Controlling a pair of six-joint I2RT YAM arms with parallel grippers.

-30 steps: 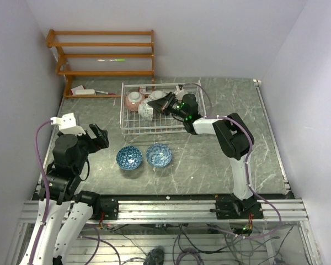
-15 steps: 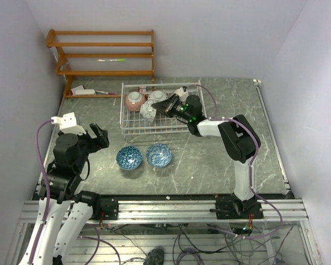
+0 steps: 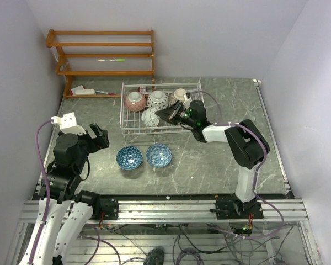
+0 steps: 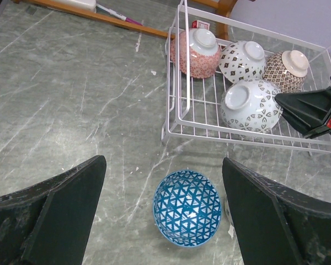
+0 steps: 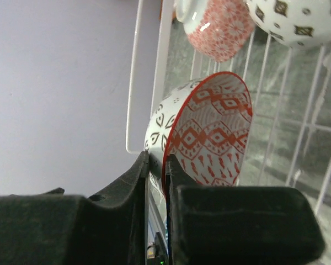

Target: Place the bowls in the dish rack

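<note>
Versus a second ago, your right arm's elbow is further out toward 3 o'clock and the right gripper has slid toward 6 o'clock in the dish rack, uncovering the tan bowl. The left arm and both blue bowls haven't moved. Right fingers are narrow, with the rim of the red-lined bowl pinched between them. That bowl sits tipped on its side in the rack's 7 o'clock part. It is glossy ceramic with red diamond lattice inside, a white outside with dark leaf marks and a plain foot ring. At the rack's 12 o'clock wall, the pink bowl, black-and-white bowl and tan bowl lie foot-ring up. The rack is thin white wire grid with low sides. The blue bowls stand upright, the left one triangle-patterned, on the grey veined table at 6 o'clock of the rack. Your left gripper hangs wide open, holding nothing.
</note>
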